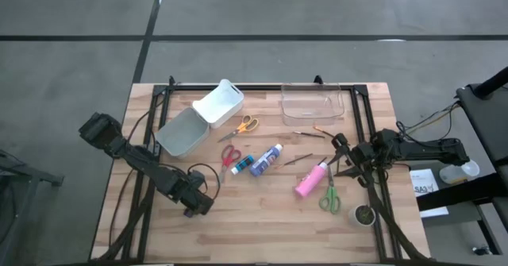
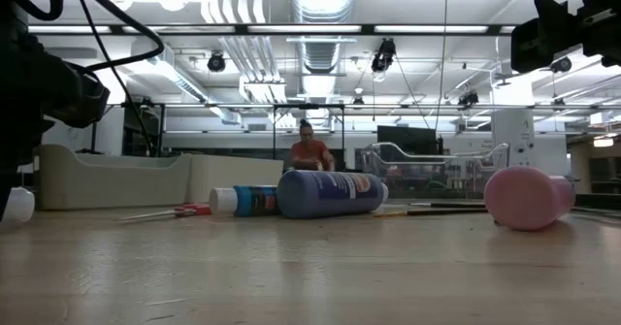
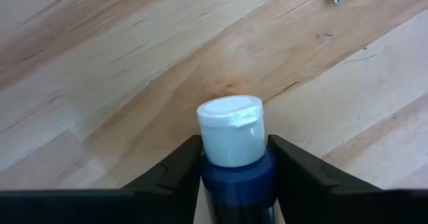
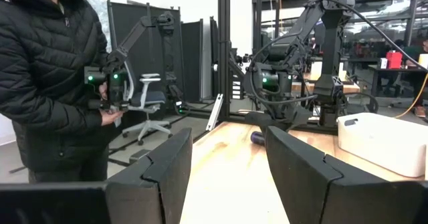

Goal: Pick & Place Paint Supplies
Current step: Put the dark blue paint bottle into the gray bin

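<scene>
The wooden table (image 1: 262, 218) carries everything, and the white bin (image 1: 200, 119) near its far edge serves as the landmark; a clear tray (image 1: 312, 102) sits beside the bin along the same far edge, probably the place the supplies are meant to go. The left arm reaches low over the table on the near side of the bin, and the left gripper (image 3: 234, 164) has its fingers (image 3: 175, 170) closed on the dark blue bottle (image 3: 235, 174), clamping the body just under the pale cap (image 3: 231, 129) so the cap stays free and the bottle cannot slip through. The right arm waits well away from the bin at the table's right edge; the right gripper (image 4: 227, 164) is spread apart and holds nothing, ready, it seems, for the supplies nearest it. The pink bottle (image 1: 310, 180) lies on its side between the bin and that gripper, closer to the gripper. The blue-and-white tube (image 1: 266, 160) lies nearer the bin, toward the table's middle. Thin brown paintbrushes (image 1: 308, 133) lie scattered between tube and tray. Yellow-handled scissors (image 1: 240, 126), red-handled scissors (image 1: 230, 155) and green-handled scissors (image 1: 329, 196) lie among them, not supplies to be moved.
</scene>
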